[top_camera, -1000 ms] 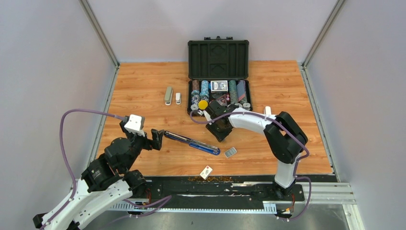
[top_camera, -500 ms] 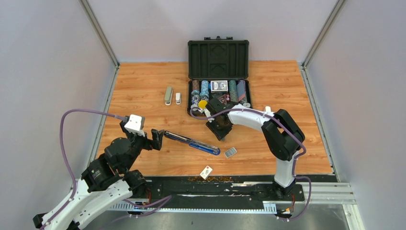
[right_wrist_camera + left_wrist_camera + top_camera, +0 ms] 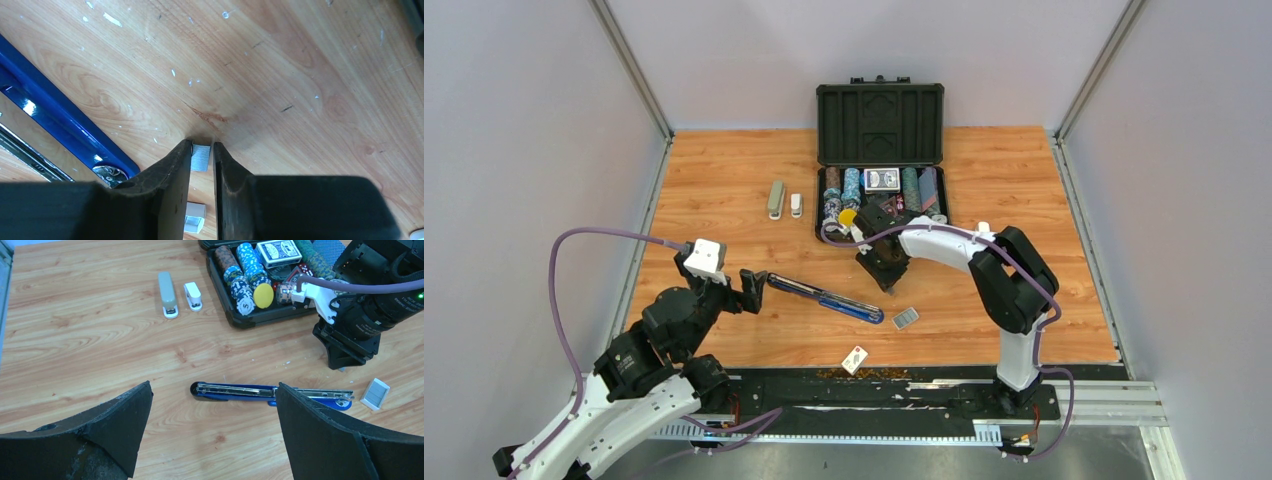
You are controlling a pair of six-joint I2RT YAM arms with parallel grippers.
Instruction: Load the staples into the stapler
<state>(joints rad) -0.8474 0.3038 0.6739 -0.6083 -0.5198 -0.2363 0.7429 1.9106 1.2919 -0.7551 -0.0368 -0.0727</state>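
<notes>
Pale grey walls enclose a wood-grain tabletop [image 3: 724, 170]. Near its middle lies the long slim bright-blue stapler [image 3: 829, 298] with a black base. It is swung open so that its silver inner rail faces up, and in the top view it slants from upper left to lower right.

The right gripper [image 3: 202, 145] points tip-down at the tabletop just beyond the stapler's right end. Its fingers are drawn almost together, with a small silvery-grey ribbed strip of staples [image 3: 201, 159] pinched in the narrow gap between them. A silvery-grey ribbed rectangular block of staples [image 3: 905, 318] lies flat just beside that same stapler end, on the near side of the right gripper and apart from it.

The left gripper [image 3: 212, 386] is spread wide and holds nothing, its tips just short of the stapler's left end.

At the far side an open black hard case [image 3: 880, 125] holds rows of poker chips and a deck of cards, and the right gripper stands close in front of it. A grey-olive stapler [image 3: 776, 199] and a small white stapler [image 3: 797, 205] lie side by side to the left of the case. A tiny white box with a red mark [image 3: 855, 359] lies by the near edge of the tabletop.
</notes>
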